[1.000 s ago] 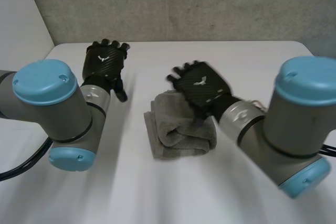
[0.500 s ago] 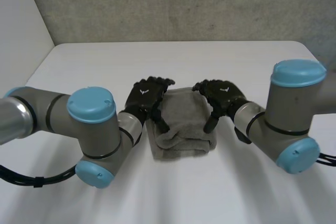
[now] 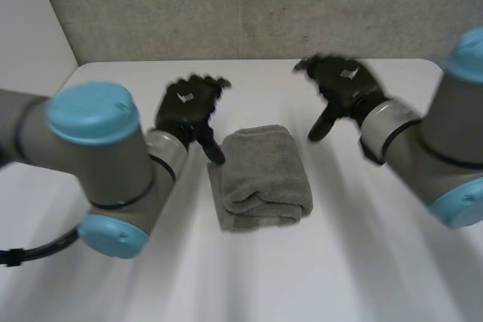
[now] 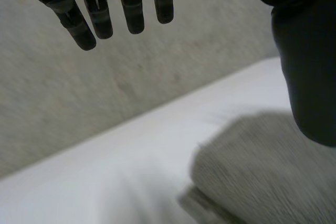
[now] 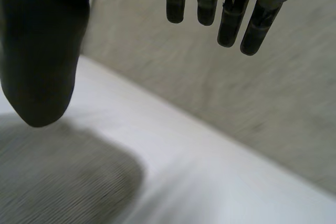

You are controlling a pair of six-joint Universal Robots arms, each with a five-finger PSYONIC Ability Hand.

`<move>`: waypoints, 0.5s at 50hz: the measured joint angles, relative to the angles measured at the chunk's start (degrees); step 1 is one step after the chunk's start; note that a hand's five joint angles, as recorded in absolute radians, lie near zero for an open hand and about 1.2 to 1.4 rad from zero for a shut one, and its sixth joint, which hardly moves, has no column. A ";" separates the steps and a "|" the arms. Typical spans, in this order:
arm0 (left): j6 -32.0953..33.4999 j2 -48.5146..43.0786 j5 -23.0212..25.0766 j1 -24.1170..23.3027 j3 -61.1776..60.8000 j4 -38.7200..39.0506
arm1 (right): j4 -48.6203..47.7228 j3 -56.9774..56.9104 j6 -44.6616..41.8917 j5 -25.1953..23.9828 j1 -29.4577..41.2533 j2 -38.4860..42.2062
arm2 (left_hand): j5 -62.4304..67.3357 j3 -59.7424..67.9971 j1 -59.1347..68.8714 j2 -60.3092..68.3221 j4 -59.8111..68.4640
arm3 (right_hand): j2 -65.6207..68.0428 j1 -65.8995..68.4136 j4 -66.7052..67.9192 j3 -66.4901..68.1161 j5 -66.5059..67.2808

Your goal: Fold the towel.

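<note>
Grey terry towel (image 3: 260, 175), folded into a thick rectangular bundle, lies at the middle of the white table (image 3: 339, 262) with its rolled fold facing six o'clock. The black left hand (image 3: 185, 107) hovers at the bundle's ten o'clock, fingers straight, spread and empty, its thumb close by the far left corner; the black right hand (image 3: 343, 84) hangs well clear at two o'clock, likewise spread and empty. That thumb is the risk: if it catches the looped cloth, it could drag the top layer and undo the fold.
</note>
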 measured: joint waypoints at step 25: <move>5.14 19.12 -4.33 6.24 -4.16 -11.83 | 5.69 2.20 -0.75 10.94 -5.24 -11.53 | 11.16 10.46 9.58 9.86 9.82 | 0.01 0.05 0.01 0.02 0.01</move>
